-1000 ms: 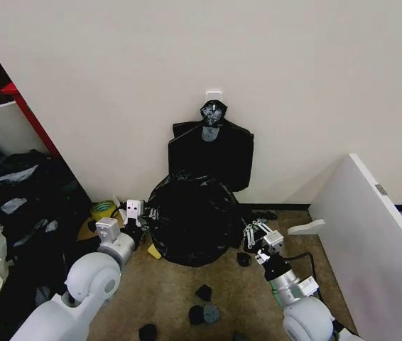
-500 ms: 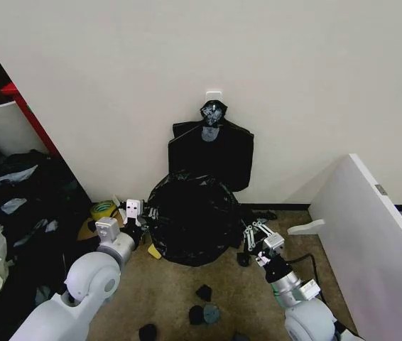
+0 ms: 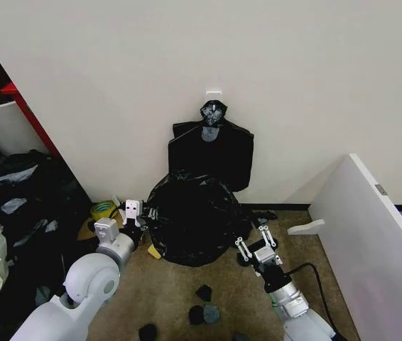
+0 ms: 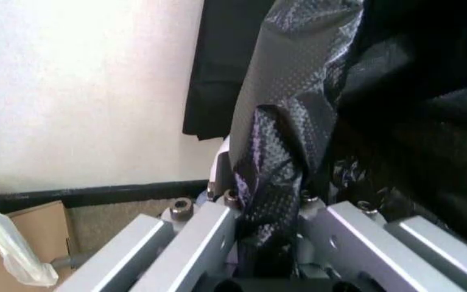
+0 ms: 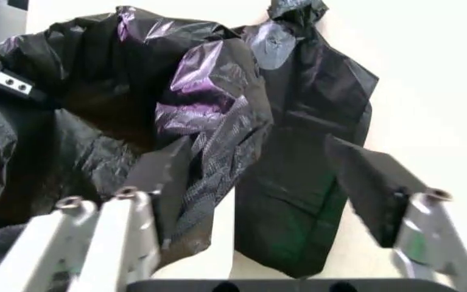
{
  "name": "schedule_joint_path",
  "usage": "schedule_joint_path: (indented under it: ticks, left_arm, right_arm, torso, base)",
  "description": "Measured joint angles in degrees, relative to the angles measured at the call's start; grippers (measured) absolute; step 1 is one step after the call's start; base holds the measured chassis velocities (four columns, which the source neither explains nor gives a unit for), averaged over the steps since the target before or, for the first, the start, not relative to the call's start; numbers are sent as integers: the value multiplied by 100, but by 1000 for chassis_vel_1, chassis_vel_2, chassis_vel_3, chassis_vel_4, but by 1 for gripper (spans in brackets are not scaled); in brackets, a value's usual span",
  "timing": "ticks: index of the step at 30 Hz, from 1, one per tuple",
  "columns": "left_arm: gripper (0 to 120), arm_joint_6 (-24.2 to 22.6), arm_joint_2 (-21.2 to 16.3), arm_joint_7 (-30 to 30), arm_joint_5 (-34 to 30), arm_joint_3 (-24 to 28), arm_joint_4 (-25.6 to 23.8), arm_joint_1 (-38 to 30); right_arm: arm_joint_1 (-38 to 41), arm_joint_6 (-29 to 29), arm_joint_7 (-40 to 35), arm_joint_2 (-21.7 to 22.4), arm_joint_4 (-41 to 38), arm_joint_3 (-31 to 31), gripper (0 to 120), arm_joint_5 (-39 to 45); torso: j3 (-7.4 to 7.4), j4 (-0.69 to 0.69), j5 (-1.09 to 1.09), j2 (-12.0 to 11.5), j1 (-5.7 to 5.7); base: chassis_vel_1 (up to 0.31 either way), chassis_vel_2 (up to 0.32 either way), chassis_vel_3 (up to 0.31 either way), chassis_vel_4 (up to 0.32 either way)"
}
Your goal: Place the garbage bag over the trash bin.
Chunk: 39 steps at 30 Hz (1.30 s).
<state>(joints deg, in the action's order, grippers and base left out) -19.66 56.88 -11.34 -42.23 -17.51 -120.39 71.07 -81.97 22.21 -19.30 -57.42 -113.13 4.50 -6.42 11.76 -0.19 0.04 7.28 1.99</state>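
One garbage bag (image 3: 192, 220) fold inside left gripper (image 4: 270, 243).

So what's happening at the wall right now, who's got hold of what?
The left tool is shut on a fold of the garbage bag, which is draped over the trash bin on the floor against the wall. The right tool is open just off the bag's other side, holding nothing. A flat black bundle hangs on the wall above.

Left tool (image 3: 138, 214) is clamped closed; right tool (image 3: 253, 240) is spread wide.
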Motion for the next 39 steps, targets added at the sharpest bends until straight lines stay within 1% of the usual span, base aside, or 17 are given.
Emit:
schedule_joint_path:
  ticks: [2, 3, 6, 7, 9, 11, 15, 17, 22, 24, 25, 28, 33, 39]
  left_arm:
    - [0, -1, 6, 0, 16, 3, -1, 8]
    - [0, -1, 7, -1, 17, 4, -1, 9]
    - [0, -4, 22, -1, 34, 17, -16, 13]
    - [0, -4, 22, -1, 34, 17, -16, 13]
    - [0, -5, 27, -1, 41, 20, -24, 20]
    - [0, -6, 32, -2, 44, 22, -25, 23]
    - [0, -6, 42, -1, 45, 24, -31, 23]
    - [0, -6, 44, -3, 48, 24, -38, 23]
    - [0, -6, 44, -4, 55, 0, -49, 45]
    - [0, -6, 43, -5, 68, -11, -52, 73]
    - [0, -6, 43, -5, 72, -17, -59, 87]
    - [0, -6, 41, -5, 79, -33, -78, 117]
    - [0, -6, 34, -5, 81, -86, -142, 164]
    - [0, -17, 22, -3, 70, -123, -229, 222]
  right_arm:
    - [13, -134, -114, -37, -44, -55, 72, 17]
    - [17, -166, -143, -44, -51, -64, 74, 17]
    - [64, -609, -553, -143, -128, -139, 89, 18]
    - [64, -609, -553, -143, -128, -139, 89, 18]
    - [55, -825, -740, -166, -224, -165, 97, 20]
    - [27, -1049, -927, -171, -331, -186, 100, 49]
    - [-13, -1187, -1089, -161, -423, -177, 100, 179]
    - [-38, -1157, -1122, -143, -460, -130, 100, 284]
    - [-42, -878, -1067, -107, -453, -31, 100, 461]
    - [-21, -727, -1006, -114, -398, 4, 100, 527]
    - [-1, -671, -979, -126, -369, 17, 100, 566]
    - [40, -574, -923, -143, -295, 23, 100, 689]
    - [149, -399, -788, -166, -82, 19, 100, 1089]
    - [312, -152, -670, -215, 289, 64, 100, 1347]
  torso:
    - [0, 0, 0, 0, 0]
    - [0, 0, 0, 0, 0]
    - [0, 0, 0, 0, 0]
    - [0, 0, 0, 0, 0]
    - [0, 0, 0, 0, 0]
    - [0, 0, 0, 0, 0]
    - [0, 0, 0, 0, 0]
    - [0, 0, 0, 0, 0]
    - [0, -1, -2, 0, 0]
    - [0, 0, 2, 0, 0]
    - [0, 0, 0, 0, 0]
    - [0, 0, 1, 0, 0]
    - [0, 0, 0, 0, 0]
    - [0, 0, 1, 0, 0]
  base:
    - [0, 0, 0, 0]
    - [0, 0, 0, 0]
    - [0, 0, 0, 0]
    - [0, 0, 0, 0]
    - [0, 0, 0, 0]
    - [0, 0, 0, 0]
    - [0, 0, 0, 0]
    - [0, 0, 0, 0]
    - [0, 0, 0, 0]
    - [0, 0, 0, 0]
    - [0, 0, 0, 0]
    - [0, 0, 0, 0]
    - [0, 0, 0, 0]
    - [0, 0, 0, 0]
